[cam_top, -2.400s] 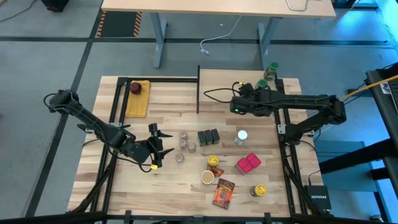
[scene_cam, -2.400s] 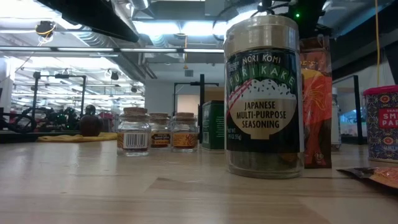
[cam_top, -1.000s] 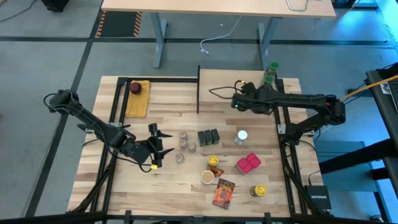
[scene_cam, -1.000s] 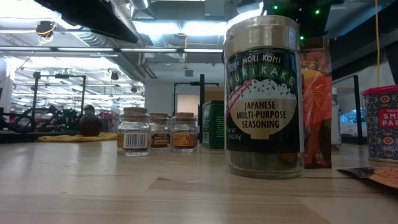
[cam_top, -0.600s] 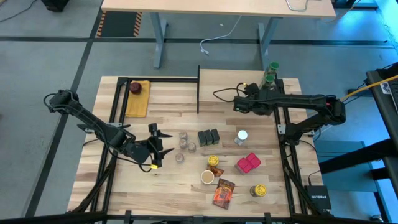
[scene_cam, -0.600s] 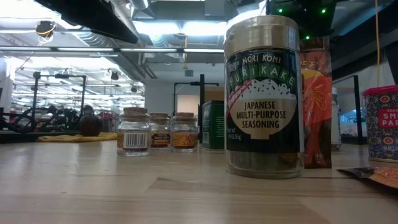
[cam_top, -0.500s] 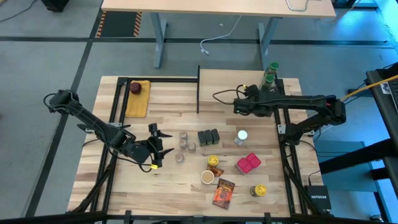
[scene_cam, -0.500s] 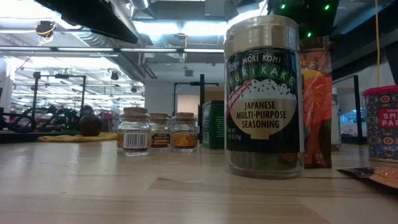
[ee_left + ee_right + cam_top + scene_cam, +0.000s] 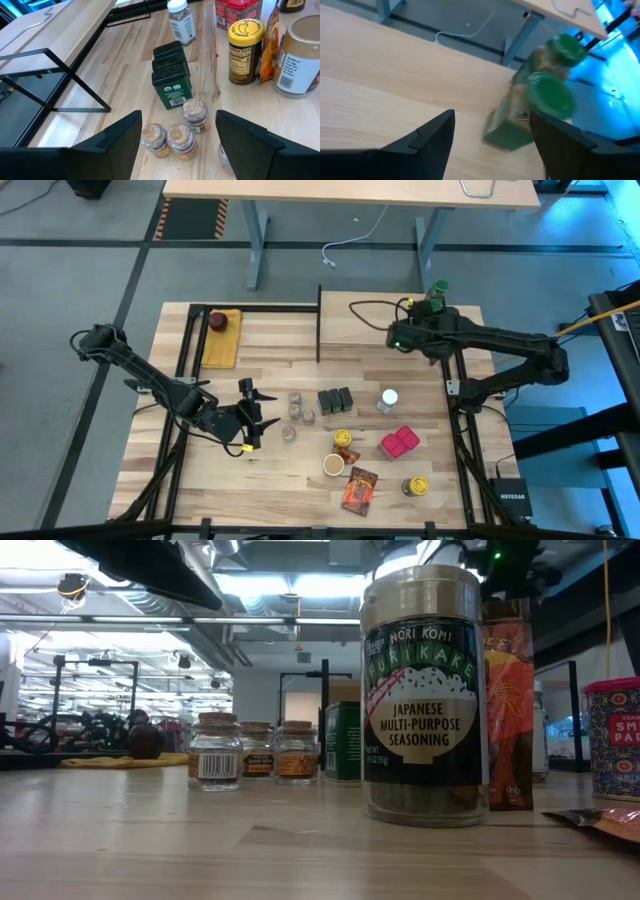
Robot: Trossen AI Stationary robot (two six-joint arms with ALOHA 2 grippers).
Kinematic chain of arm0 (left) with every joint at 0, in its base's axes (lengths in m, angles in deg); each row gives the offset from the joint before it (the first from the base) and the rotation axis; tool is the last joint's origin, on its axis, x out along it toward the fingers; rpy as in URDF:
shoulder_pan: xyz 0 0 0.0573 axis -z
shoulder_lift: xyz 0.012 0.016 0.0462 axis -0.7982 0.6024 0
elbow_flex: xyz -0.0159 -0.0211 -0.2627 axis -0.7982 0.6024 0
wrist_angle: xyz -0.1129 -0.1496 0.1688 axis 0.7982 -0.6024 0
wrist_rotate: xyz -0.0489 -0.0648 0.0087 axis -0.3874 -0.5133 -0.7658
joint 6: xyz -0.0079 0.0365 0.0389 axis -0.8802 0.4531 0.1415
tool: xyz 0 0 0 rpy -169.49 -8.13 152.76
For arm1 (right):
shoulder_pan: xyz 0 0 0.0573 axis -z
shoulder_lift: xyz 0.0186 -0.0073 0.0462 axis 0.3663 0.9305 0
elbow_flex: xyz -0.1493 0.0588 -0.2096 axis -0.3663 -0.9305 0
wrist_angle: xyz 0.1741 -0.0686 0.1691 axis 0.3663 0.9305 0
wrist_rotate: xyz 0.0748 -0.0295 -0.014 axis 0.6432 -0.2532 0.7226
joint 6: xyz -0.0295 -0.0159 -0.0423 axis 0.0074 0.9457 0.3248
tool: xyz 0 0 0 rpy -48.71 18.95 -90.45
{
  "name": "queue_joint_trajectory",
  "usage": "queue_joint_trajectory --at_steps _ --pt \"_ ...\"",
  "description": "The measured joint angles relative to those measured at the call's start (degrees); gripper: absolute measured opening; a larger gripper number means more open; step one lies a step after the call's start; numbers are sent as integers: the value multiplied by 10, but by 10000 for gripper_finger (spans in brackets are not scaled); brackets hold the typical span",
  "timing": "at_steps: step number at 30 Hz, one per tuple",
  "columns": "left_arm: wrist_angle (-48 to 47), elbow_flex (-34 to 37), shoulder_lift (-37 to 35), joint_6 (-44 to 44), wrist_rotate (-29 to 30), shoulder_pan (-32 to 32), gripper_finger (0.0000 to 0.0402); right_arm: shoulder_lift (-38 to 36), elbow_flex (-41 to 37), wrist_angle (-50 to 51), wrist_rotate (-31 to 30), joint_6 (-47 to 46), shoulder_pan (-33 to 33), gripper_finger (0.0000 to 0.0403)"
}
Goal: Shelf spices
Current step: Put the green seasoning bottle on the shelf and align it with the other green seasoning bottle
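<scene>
Glass under green plastic lids: two jars (image 9: 550,95) on the shelf (image 9: 355,320), at its far right end, one just behind the other. Right gripper (image 9: 492,114) over the shelf board, pointed at them, fingers spread and holding nothing, the nearer jar just ahead of the gap. Cannot tell whether either finger touches glass.

Probably light, rigid and smooth-sided, so liable to slip or topple if nudged high up; breakable if knocked off the shelf edge. Best taken across the body below the lid, squarely, with modest pressure. Standing close together, so little room for a finger between them.

Left gripper (image 9: 250,415) waiting at the near left of the table, fingers wide apart and empty, facing four small cork-topped jars (image 9: 170,137). Likely light, short and stable; easy to pinch around the waist, though crowded, so best picked from the outside of the cluster.

Rest of the spices in mid-table, well apart from the shelf:
- Three dark tins (image 9: 171,75), stiff and flat-sided; grip across the narrow faces.
- White-lidded jar (image 9: 388,398), tall and tippy.
- Red boxes (image 9: 399,443), probably card; squeeze gently.
- Orange packet (image 9: 359,488), lying flat, soft and awkward; pinch at an edge.
</scene>
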Motion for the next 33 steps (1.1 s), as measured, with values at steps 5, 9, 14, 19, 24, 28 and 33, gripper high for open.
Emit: queue_joint_trajectory --at_steps 5,9,14,19,24,28,33 --pt "0 0 0 0 0 0 249 20 -15 -81 19 68 5 264" --pt "0 0 0 0 0 0 249 39 -23 -102 29 83 35 264" --pt "0 0 0 2 0 0 249 62 -43 -110 33 98 75 264" --pt "0 0 0 2 0 0 249 67 -60 -109 33 99 99 264" --pt "0 0 0 2 0 0 249 67 -69 -109 32 112 116 264" --pt "0 0 0 2 0 0 249 67 -72 -113 28 113 119 264" --pt "0 0 0 1 0 0 249 67 -73 -112 22 113 119 264"
